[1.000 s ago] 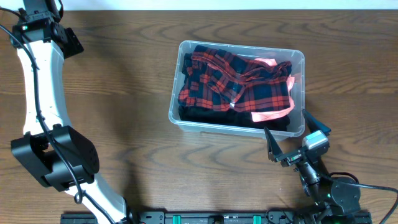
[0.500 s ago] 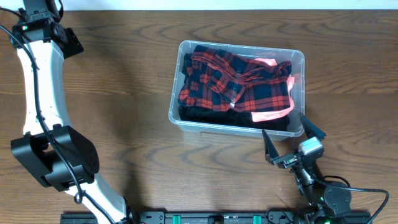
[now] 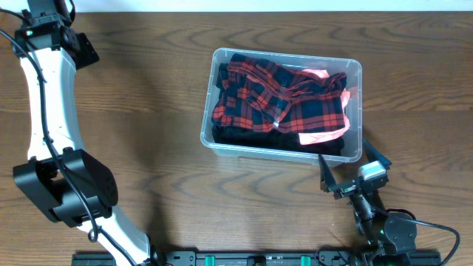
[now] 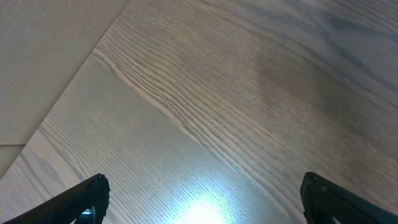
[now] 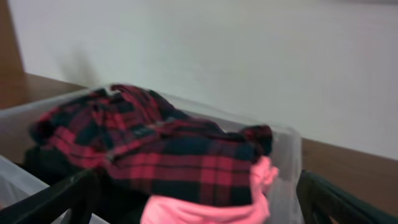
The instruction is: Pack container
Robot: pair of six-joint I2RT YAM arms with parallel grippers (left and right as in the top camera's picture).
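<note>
Though clear-walled, container of rumpled plaid.

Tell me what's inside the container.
A red-and-navy plaid garment lies on top, pink cloth at its edge, black clothing below. The container's base is covered, so anything beneath cannot be seen.

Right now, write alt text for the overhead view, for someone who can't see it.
A clear container on a wooden table holds a red-and-black plaid garment and something pink over dark fabric. The right gripper, open, sits just outside its lower right corner; the left arm stretches along the table's left side.
</note>
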